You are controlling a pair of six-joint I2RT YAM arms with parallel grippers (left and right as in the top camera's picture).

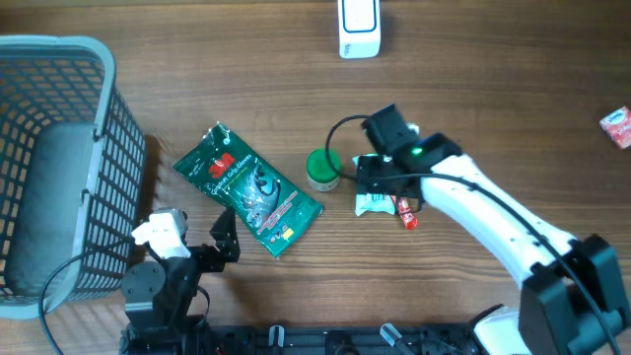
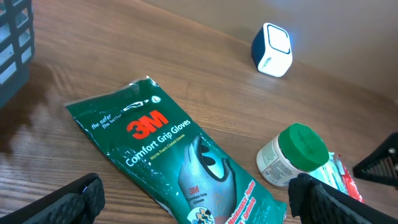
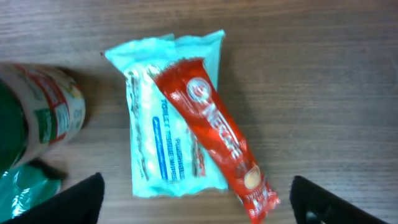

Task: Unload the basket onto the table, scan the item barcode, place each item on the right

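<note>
Over mid-table, right gripper [image 3: 199,202] hangs with jaws wide, empty, above 1 red sachet [image 3: 214,134] lying across tissue packet [image 3: 149,149]; green-lidded jar [image 1: 322,168] just beside. Left gripper [image 2: 193,202] wide, empty, near 3M glove packet [image 2: 161,143]. Scanner [image 1: 359,28] well apart.

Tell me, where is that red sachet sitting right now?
In the overhead view the red sachet lies right of the table's centre, diagonally across a pale tissue packet, just right of the green-lidded jar.
</note>
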